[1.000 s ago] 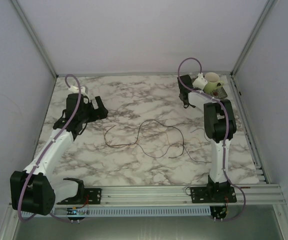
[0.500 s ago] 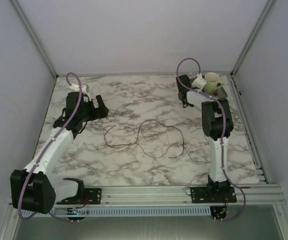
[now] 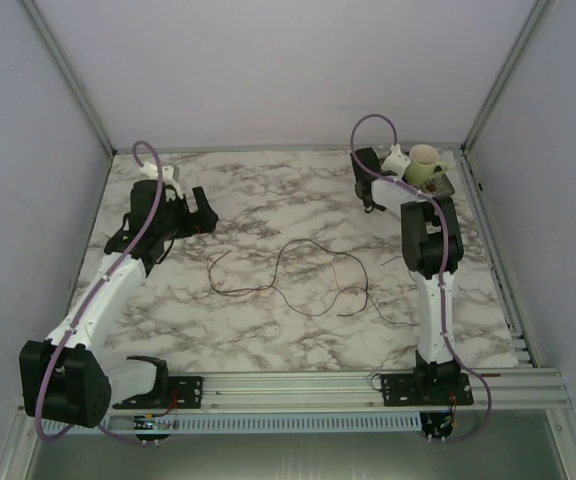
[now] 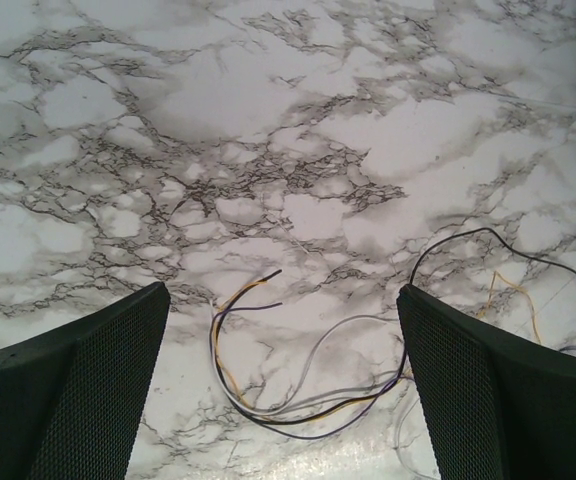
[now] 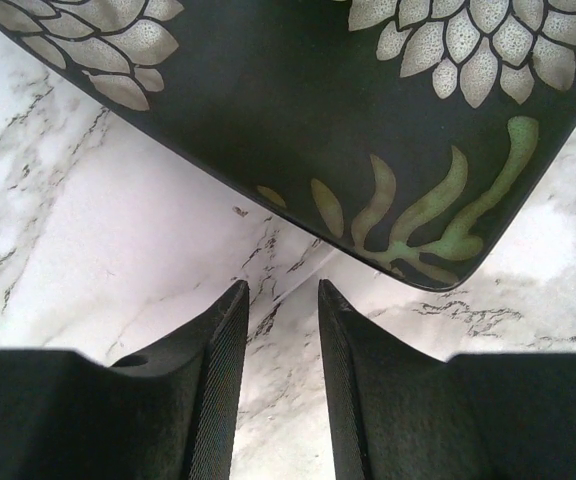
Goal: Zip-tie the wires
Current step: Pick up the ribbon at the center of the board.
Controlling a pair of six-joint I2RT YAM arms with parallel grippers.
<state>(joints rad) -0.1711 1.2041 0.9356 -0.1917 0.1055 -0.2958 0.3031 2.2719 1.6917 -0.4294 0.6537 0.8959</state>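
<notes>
At the far right corner of the tabletop (image 3: 268, 190), the right tool (image 5: 278, 290) sits just off the rim of a dark flowered tray (image 5: 268, 120), beside a cup (image 3: 426, 162). Its fingers stand close with a slim gap, and I cannot tell whether anything is pinched there. I make out a thin white tie between the fingertips, but the tool may well come away empty, or catch the tray's edge and shove the cup. The wires (image 3: 298, 275) sprawl loose mid-tabletop, unbundled. My left tool (image 3: 203, 215) hangs spread wide near their left ends, and a careless sweep would scatter strands this thin.
</notes>
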